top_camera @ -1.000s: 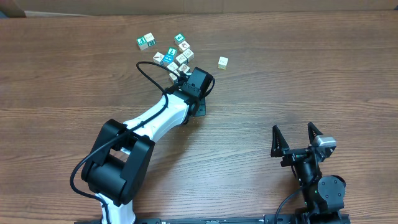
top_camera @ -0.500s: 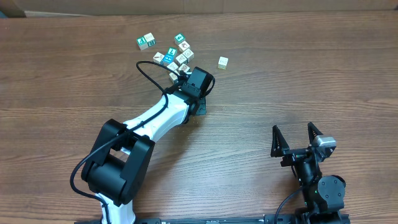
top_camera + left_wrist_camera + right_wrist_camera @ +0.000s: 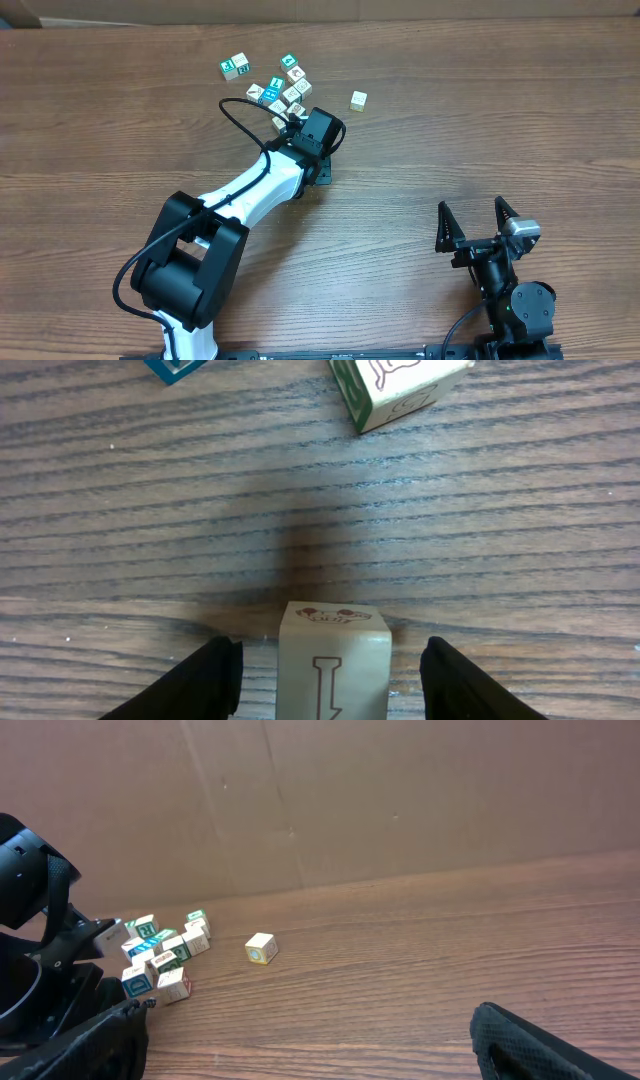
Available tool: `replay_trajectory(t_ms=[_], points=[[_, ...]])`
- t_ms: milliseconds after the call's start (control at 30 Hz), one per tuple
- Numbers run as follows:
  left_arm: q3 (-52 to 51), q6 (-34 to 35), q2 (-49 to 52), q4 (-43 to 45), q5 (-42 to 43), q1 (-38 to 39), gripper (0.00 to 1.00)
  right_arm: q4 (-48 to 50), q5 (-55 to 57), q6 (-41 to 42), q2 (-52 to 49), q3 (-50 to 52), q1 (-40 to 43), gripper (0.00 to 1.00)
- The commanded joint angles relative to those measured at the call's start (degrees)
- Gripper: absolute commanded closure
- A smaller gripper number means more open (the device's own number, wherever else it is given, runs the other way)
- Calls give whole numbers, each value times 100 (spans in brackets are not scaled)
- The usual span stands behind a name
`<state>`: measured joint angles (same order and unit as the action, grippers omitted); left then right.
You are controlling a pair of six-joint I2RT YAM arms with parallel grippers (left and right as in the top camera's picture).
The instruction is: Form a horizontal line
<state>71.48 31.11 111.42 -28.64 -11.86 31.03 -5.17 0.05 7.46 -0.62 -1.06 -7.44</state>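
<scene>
The left gripper (image 3: 330, 660) stood open low over the table (image 3: 480, 120), its two dark fingers (image 3: 205, 680) on either side of a pale cube marked with a brownish-red I (image 3: 335, 635), a strip of bare wood showing on both sides, so nothing was clamped. That cube sat at the near edge of the bunch of cubes (image 3: 285, 92) at the far middle of the table, pale ones mixed in with teal-and-white ones. The horizontal line (image 3: 296, 100) could only be placed within that bunch (from overhead it was too small to tell which cubes touched in a straight row). Ahead of the I cube lay open wood, then a green-printed cube (image 3: 400, 390). A lone pale cube (image 3: 358, 99) sat apart to the right. The right gripper (image 3: 478, 225) rested near the front edge, jaws spread wide and holding nothing.
</scene>
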Motion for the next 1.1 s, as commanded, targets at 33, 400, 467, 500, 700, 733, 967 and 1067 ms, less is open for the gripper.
replay_trajectory(t_ms=[33,400,467,500,700,733,967,1067], points=[[184,-92,63,157,-68,-168,48,35,31,-24,46,59,28,0],[2424,-682,63,-946,741,-855,96,35,28,-24,46,59,28,0],[2444,-848,70,-927,673,-857,96,35,31,-24,46,59,28,0],[2422,-890,85,-946,675,-857,96,35,31,-24,46,59,28,0],[2402,-1099,444,-1178,684,-841,96,35,31,-24,46,59,28,0],[2402,-1128,544,-1193,706,-839,96,35,28,-24,46,59,28,0],[2402,-1401,1399,-1263,1150,-841,96,35,31,-26,46,59,28,0],[2402,-1401,1539,-1266,1152,-841,96,35,28,-24,46,59,28,0]])
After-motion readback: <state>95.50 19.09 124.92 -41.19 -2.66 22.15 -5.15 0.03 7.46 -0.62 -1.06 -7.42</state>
